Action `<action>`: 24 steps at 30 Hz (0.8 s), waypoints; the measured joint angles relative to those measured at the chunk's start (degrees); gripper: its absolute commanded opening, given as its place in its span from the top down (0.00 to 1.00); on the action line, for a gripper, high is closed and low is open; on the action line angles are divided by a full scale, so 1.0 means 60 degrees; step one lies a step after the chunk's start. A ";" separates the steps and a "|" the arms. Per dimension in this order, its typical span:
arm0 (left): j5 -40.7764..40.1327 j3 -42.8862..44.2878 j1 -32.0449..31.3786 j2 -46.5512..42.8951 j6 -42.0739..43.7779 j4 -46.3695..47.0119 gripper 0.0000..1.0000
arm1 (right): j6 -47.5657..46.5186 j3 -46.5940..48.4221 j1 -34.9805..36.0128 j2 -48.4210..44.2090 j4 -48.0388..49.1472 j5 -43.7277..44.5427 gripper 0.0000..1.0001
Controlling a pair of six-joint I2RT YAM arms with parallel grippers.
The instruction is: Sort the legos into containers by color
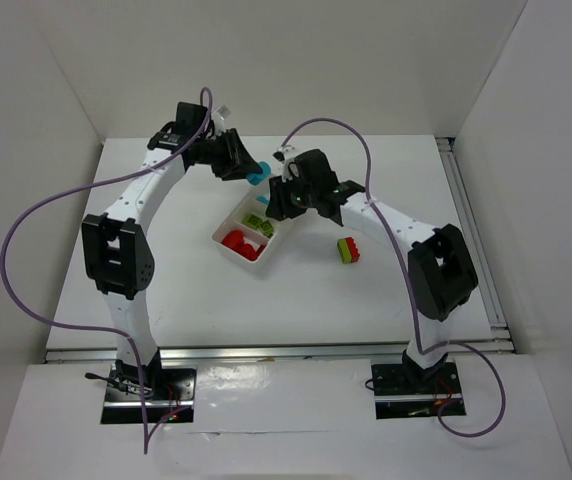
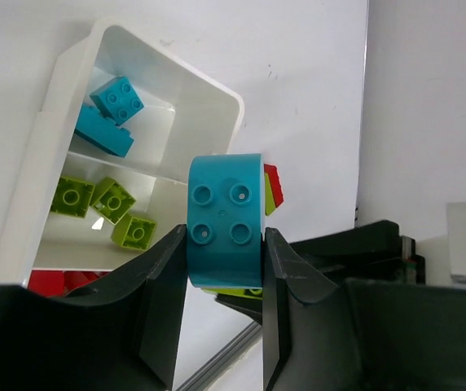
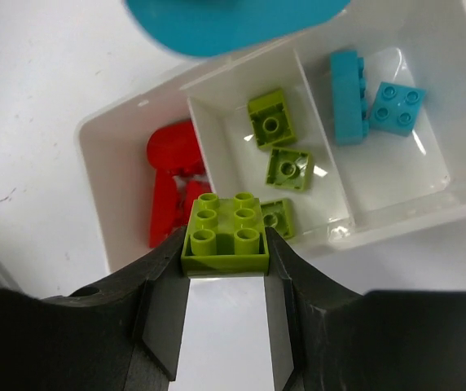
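Observation:
My left gripper (image 2: 226, 238) is shut on a cyan lego (image 2: 226, 213), held in the air past the far end of the white tray (image 2: 52, 98). My right gripper (image 3: 226, 239) is shut on a lime green lego (image 3: 225, 221), which hangs over the tray near where the green and cyan containers meet. Red legos (image 3: 172, 191) fill the left container, three green legos (image 3: 288, 167) the middle one, and two cyan legos (image 3: 355, 98) the right one. From above, both grippers (image 1: 244, 162) (image 1: 288, 195) meet at the tray's far end (image 1: 221, 240).
A stacked green and red lego (image 1: 347, 250) stands on the table to the right of the tray, beside the right arm. White walls enclose the table on three sides, and a metal rail (image 1: 471, 230) runs along its right edge.

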 measured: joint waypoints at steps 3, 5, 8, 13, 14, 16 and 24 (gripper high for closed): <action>-0.0095 -0.0047 -0.0018 0.0033 -0.0098 0.0080 1.00 | 0.0015 0.0419 0.0036 0.0623 0.0087 0.0175 0.73; -0.0310 -0.0120 -0.0026 0.0036 -0.0102 0.0113 1.00 | 0.0036 0.0710 0.0069 0.1078 0.0109 0.0277 0.67; -0.0627 -0.0168 -0.0026 0.0036 -0.0102 0.0124 1.00 | 0.0102 0.0794 0.0113 0.1501 0.0193 0.0382 0.44; -0.0787 -0.0211 -0.0022 0.0036 -0.0091 0.0135 1.00 | 0.0222 0.1246 0.0229 0.1989 0.0055 0.0546 0.19; -0.0790 -0.0211 -0.0022 0.0036 -0.0091 0.0149 1.00 | 0.0233 0.1275 0.0259 0.1967 0.0040 0.0659 0.18; -0.0790 -0.0211 -0.0022 0.0047 -0.0091 0.0164 1.00 | 0.0237 0.1249 0.0317 0.1800 0.0058 0.0871 0.18; -0.0798 -0.0022 -0.0073 0.0627 -0.0098 0.0342 1.00 | 0.0535 -0.0798 0.0153 -0.1100 0.0186 0.2313 0.23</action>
